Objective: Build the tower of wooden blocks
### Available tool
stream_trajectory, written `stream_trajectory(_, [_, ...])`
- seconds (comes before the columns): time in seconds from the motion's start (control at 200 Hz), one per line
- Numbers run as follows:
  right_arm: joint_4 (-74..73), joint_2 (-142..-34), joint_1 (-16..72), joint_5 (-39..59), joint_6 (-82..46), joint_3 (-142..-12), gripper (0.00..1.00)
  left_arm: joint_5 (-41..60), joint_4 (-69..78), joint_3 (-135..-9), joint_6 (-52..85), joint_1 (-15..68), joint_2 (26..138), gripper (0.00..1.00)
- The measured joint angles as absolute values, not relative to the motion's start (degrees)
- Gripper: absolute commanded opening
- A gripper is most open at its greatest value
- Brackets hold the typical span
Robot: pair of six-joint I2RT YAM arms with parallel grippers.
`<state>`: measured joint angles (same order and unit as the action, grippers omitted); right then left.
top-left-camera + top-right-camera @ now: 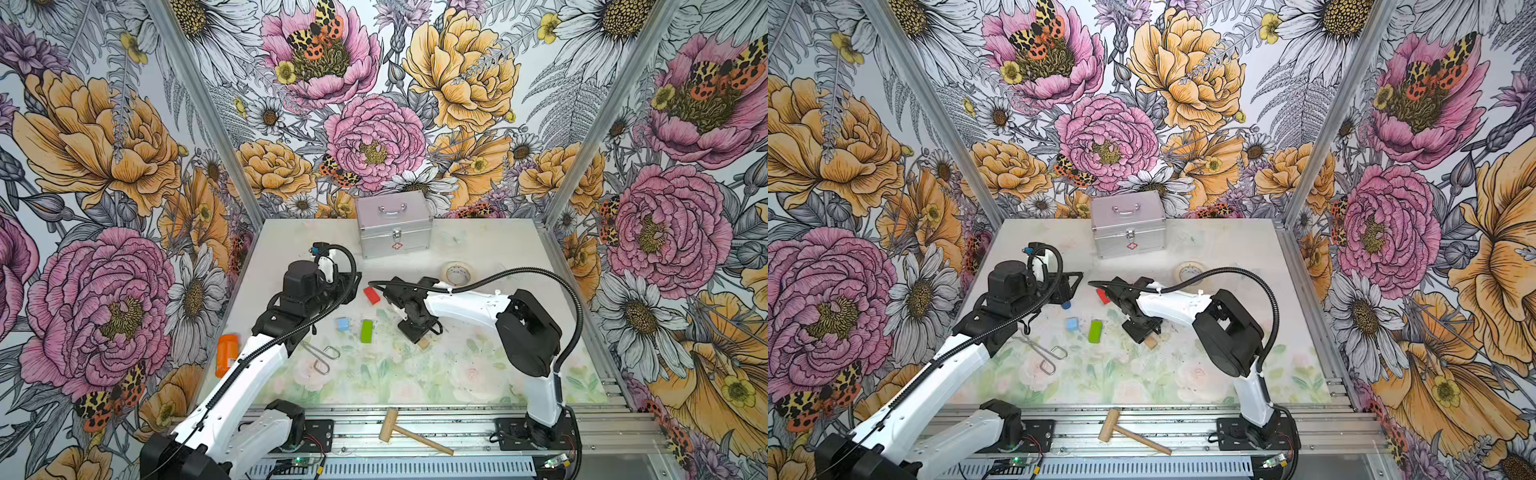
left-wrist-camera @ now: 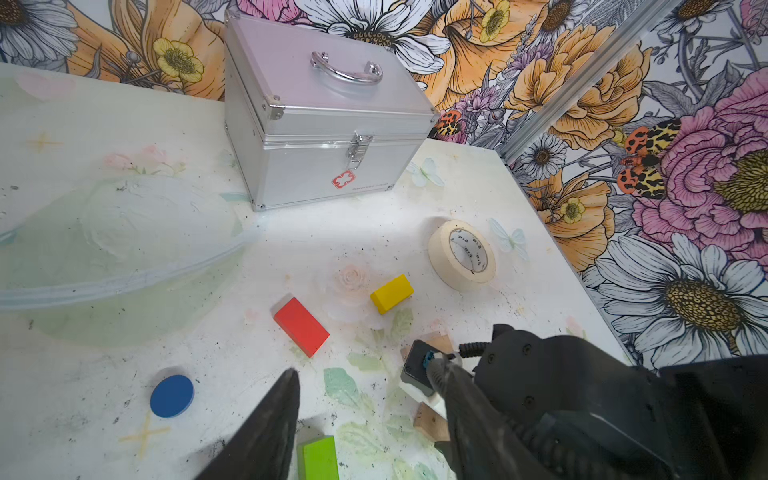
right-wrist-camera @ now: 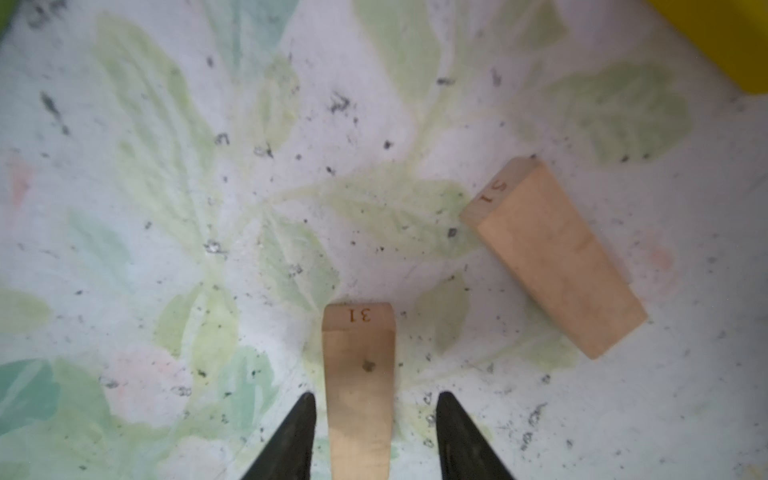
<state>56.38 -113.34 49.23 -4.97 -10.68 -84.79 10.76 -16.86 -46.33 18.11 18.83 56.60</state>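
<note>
Flower-print tabletop (image 1: 478, 374); our right gripper (image 3: 376, 395) straddles one tan bar (image 3: 358, 353), jaws parted clear of it; second tan bar (image 3: 557, 257) near; left gripper (image 1: 1071, 286) open and empty.

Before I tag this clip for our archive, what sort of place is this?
Probably a robot lab test booth: two arms bolted to an aluminium rail, floral-printed wall panels boxing in the table, and staged props like a silver first-aid case.

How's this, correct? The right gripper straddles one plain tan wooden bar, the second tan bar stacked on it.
Not stacked. In the right wrist view the right gripper straddles one plain tan wooden bar; the second tan bar lies apart beside it.
</note>
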Motion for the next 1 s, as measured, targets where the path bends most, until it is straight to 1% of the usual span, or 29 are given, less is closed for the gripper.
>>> stream_trajectory(0.04, [56.3, -111.7, 49.2, -5.3, -11.1, -84.8, 0.54, 10.8, -16.9, -46.3, 18.1, 18.8, 56.6, 0.57])
stream_trajectory(0.12, [56.4, -108.0, 49.2, -5.8, -11.7, -84.8, 0.55, 10.8, -16.8, -46.3, 18.1, 18.8, 56.6, 0.58])
stream_trajectory(0.17, [56.5, -105.4, 49.2, -5.9, -12.3, -84.8, 0.53, 10.8, -16.9, -46.3, 18.1, 18.8, 56.6, 0.58])
stream_trajectory(0.185, [56.5, -104.7, 49.2, -6.0, -12.6, -84.8, 0.51, 10.8, -16.8, -46.3, 18.1, 18.8, 56.6, 0.58])
stream_trajectory(0.21, [56.6, -103.5, 49.2, -6.0, -12.9, -84.8, 0.46, 10.8, -16.9, -46.3, 18.2, 18.8, 56.6, 0.58])
stream_trajectory(0.22, [56.6, -103.0, 49.2, -6.0, -13.2, -84.8, 0.41, 10.8, -16.8, -46.3, 18.2, 18.8, 56.6, 0.58])
stream_trajectory(0.225, [56.6, -102.8, 49.2, -6.0, -13.4, -84.8, 0.41, 10.8, -16.8, -46.3, 18.2, 18.8, 56.6, 0.58])
stream_trajectory(0.245, [56.6, -101.8, 49.2, -6.0, -13.5, -84.8, 0.33, 10.9, -16.8, -46.3, 18.2, 18.8, 56.6, 0.58])
stream_trajectory(0.25, [56.6, -101.7, 49.2, -6.0, -13.7, -84.8, 0.33, 10.9, -16.9, -46.3, 18.2, 18.8, 56.6, 0.58])
stream_trajectory(0.3, [56.4, -99.8, 49.2, -5.6, -14.9, -84.5, 0.15, 11.0, -16.8, -46.3, 18.3, 18.8, 56.6, 0.58])
stream_trajectory(0.31, [56.4, -99.4, 49.2, -5.6, -15.0, -84.3, 0.11, 11.0, -16.8, -46.3, 18.3, 18.8, 56.6, 0.58])
stream_trajectory(0.315, [56.4, -99.2, 49.2, -5.5, -15.5, -84.2, 0.07, 11.0, -16.8, -46.3, 18.3, 18.8, 56.6, 0.58])
stream_trajectory(0.325, [56.3, -98.9, 49.2, -5.5, -15.7, -84.1, 0.06, 11.0, -16.8, -46.3, 18.3, 18.8, 56.6, 0.58])
stream_trajectory(0.345, [56.2, -98.3, 49.2, -5.2, -16.0, -83.6, 0.00, 11.1, -16.8, -46.3, 18.3, 18.8, 56.6, 0.58])
stream_trajectory(0.465, [54.4, -96.9, 49.2, -3.0, -19.9, -77.9, 0.00, 11.4, -16.8, -46.3, 18.6, 18.8, 56.6, 0.58])
stream_trajectory(0.656, [49.7, -98.6, 50.1, 2.2, -26.1, -67.0, 0.00, 11.4, -16.8, -46.3, 19.2, 18.8, 56.7, 0.58])
stream_trajectory(0.996, [41.1, -100.6, 51.1, 7.3, -30.7, -66.2, 0.00, 11.4, -16.8, -46.3, 19.2, 18.8, 56.8, 0.58])
